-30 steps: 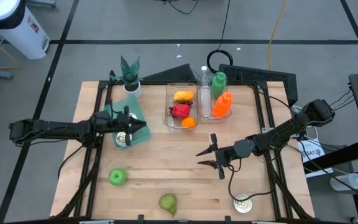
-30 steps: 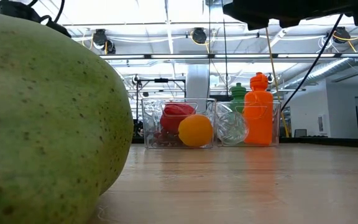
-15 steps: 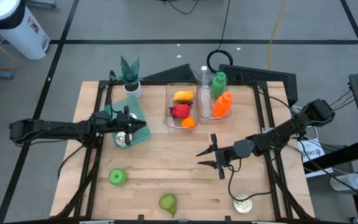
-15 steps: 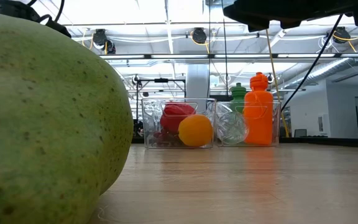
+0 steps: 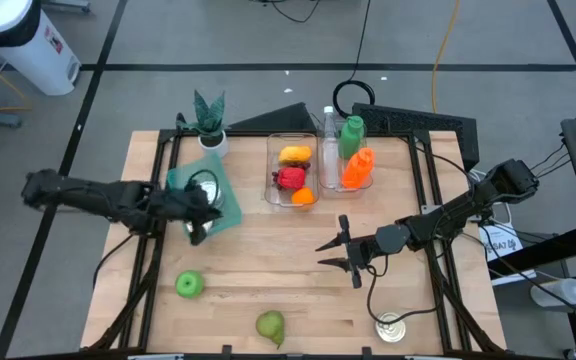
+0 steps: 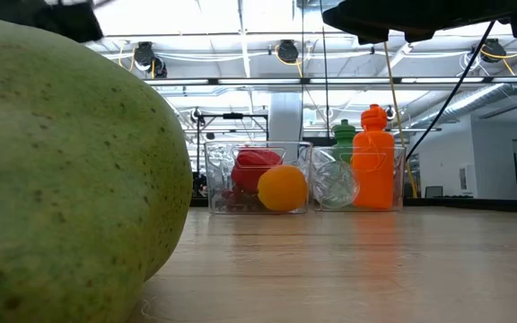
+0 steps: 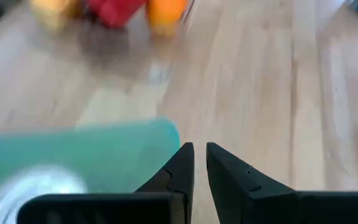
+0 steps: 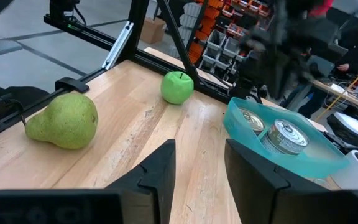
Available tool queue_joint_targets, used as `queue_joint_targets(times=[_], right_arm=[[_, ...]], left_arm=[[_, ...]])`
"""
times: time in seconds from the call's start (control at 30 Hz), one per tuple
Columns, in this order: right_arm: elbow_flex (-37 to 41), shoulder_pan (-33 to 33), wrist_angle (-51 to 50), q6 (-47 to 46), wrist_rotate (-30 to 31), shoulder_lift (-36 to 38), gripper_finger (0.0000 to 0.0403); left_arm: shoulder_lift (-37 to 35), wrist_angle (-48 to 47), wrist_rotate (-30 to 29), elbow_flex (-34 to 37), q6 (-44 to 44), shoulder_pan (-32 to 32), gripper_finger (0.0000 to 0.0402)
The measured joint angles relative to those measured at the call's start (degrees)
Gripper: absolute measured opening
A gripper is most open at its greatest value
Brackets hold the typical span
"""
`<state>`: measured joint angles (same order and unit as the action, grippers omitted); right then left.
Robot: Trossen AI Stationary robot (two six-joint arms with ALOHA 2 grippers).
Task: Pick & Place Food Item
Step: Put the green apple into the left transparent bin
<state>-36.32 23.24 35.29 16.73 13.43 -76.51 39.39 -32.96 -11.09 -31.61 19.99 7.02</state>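
A green apple (image 5: pixel 188 285) and a green pear (image 5: pixel 270 325) lie on the wooden table near its front edge; the pear (image 6: pixel 61 170) fills the left of the low view. A clear bin (image 5: pixel 291 170) at the back holds a yellow, a red and an orange fruit. My left gripper (image 5: pixel 208 215) hovers shut and empty over the near edge of a teal tray (image 5: pixel 213 185) that holds cans (image 8: pixel 286 135). My right gripper (image 5: pixel 333 252) stands open and level at mid-right, with nothing between its fingers. It faces the pear (image 8: pixel 64 121) and the apple (image 8: pixel 177 87).
A second clear bin (image 5: pixel 348 165) with green, orange and clear bottles stands beside the fruit bin. A potted plant (image 5: pixel 208 120) is at the back left, and a lone can (image 5: pixel 390 327) at the front right. Bare wood lies between the two grippers.
My left gripper has moved slightly toward the table's front edge at about the same height, tipping its fingers up from steeply downward to a shallower slant. It has stayed shut.
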Motion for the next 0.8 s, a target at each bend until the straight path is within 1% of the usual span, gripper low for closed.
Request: queue_joint_targets(times=[0.07, 0.13, 0.17, 0.23, 0.3, 0.37, 0.43, 0.57, 0.67, 0.73, 0.8], right_arm=[[0.0, 0.0, 0.0, 0.0, 0.0, 0.0, 0.0125], [0.0, 0.0, 0.0, 0.0, 0.0, 0.0, 0.0125], [0.0, 0.0, 0.0, 0.0, 0.0, 0.0, 0.0125], [0.0, 0.0, 0.0, 0.0, 0.0, 0.0, 0.0125], [0.0, 0.0, 0.0, 0.0, 0.0, 0.0, 0.0125], [0.0, 0.0, 0.0, 0.0, 0.0, 0.0, 0.0125], [0.0, 0.0, 0.0, 0.0, 0.0, 0.0, 0.0125], [0.0, 0.0, 0.0, 0.0, 0.0, 0.0, 0.0125], [0.0, 0.0, 0.0, 0.0, 0.0, 0.0, 0.0125], [0.0, 0.0, 0.0, 0.0, 0.0, 0.0, 0.0125], [0.0, 0.0, 0.1, 0.0, 0.0, 0.0, 0.0125]], left_arm=[[2.0, -10.8, -3.3, -6.1, 7.1, 6.0, 0.0049], [4.7, -20.5, -3.8, -10.9, 14.1, 11.5, 0.0049], [6.2, -24.4, -2.7, -12.7, 17.8, 13.9, 0.0049], [9.3, -30.2, 2.4, -15.1, 24.2, 18.4, 0.0049], [12.7, -33.7, 7.8, -15.7, 29.1, 22.7, 0.0049], [16.0, -34.7, 13.3, -15.7, 32.8, 26.6, 0.0049], [19.0, -34.8, 16.4, -15.7, 35.8, 30.3, 0.0049], [22.9, -34.6, 18.9, -15.7, 44.2, 36.4, 0.0049], [25.4, -31.9, 21.5, -15.7, 52.2, 40.0, 0.0049], [27.2, -28.9, 23.9, -15.7, 54.7, 41.5, 0.0049], [29.5, -26.6, 25.0, -15.7, 55.8, 42.8, 0.0049]])
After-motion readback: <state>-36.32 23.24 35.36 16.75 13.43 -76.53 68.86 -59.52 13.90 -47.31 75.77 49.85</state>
